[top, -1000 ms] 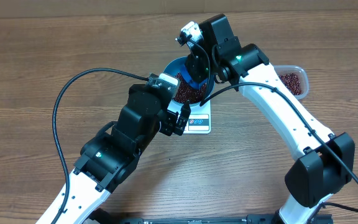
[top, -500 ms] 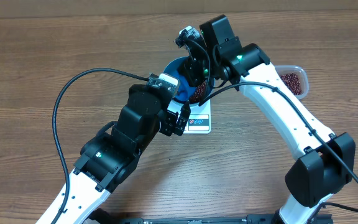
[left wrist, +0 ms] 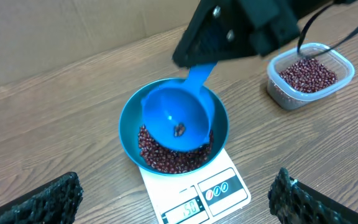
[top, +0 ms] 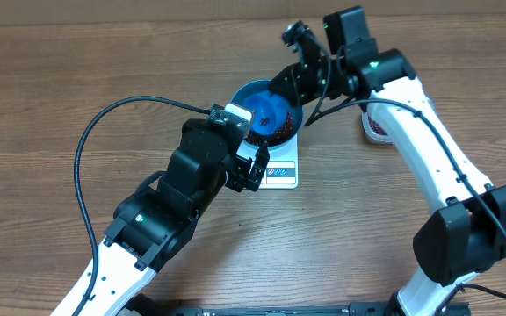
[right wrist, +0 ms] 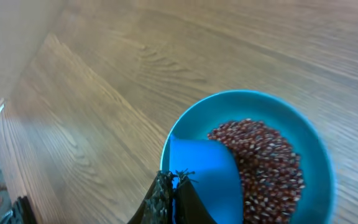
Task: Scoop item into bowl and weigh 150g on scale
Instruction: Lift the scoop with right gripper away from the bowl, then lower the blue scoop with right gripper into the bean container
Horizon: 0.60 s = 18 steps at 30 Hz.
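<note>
- A wood-grain worktop [top: 51,79] carries a small white scale [top: 281,172], with two robot arms reaching toward it from the near edge.
- A round blue bowl [left wrist: 128,122] sits on the scale and covers most of its top. The display edge of the scale sticks out toward the left arm.
- Small dark red-brown beans [left wrist: 166,158] lie in a loose heap in the bottom of the bowl, below its rim.
- A blue scoop [left wrist: 176,118] is held inside the bowl above the beans. It is tipped up on its side, so its cup faces the left arm.
- One or two beans sit in the scoop's cup. Whether its lower edge touches the heap cannot be told.
- The right gripper [right wrist: 171,186] reaches in from the far right side, its jaws closed on the scoop's handle.
- The left gripper [top: 251,168] hovers high above the worktop. Its jaws are spread wide and hold nothing, and its dark fingers [left wrist: 48,199] frame the bowl on either side.
- A clear plastic container [left wrist: 288,98] with more beans stands on the worktop to the right of the bowl, well apart from the scale.
- The digits on the scale's display are too small to read with certainty.
</note>
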Each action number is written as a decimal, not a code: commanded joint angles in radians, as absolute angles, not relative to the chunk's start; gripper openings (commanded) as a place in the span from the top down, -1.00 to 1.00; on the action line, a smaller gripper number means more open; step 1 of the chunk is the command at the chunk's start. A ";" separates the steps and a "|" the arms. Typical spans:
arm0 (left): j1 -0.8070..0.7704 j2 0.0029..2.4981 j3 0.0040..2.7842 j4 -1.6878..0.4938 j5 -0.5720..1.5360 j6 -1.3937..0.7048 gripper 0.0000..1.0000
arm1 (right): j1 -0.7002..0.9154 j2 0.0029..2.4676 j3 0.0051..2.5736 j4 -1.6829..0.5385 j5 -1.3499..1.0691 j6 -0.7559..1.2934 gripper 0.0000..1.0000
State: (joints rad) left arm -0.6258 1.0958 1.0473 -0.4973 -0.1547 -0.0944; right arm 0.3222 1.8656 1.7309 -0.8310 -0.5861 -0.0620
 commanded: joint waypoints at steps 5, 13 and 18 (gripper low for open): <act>-0.621 1.093 1.046 -0.496 -0.163 -0.075 -0.99 | 0.228 1.728 1.784 -0.860 -0.495 -0.052 0.93; -0.621 1.093 1.046 -0.496 -0.164 -0.075 -0.99 | 0.140 1.621 1.784 -0.959 -0.267 -0.058 0.93; -0.621 1.093 1.046 -0.497 -0.164 -0.075 -0.99 | 0.109 1.612 1.784 -1.020 -0.110 -0.060 0.93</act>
State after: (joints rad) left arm -0.6258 1.0958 1.0473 -0.4999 -0.1547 -0.0944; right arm 0.1226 1.6207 1.7580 -1.0039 -0.2626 -0.0559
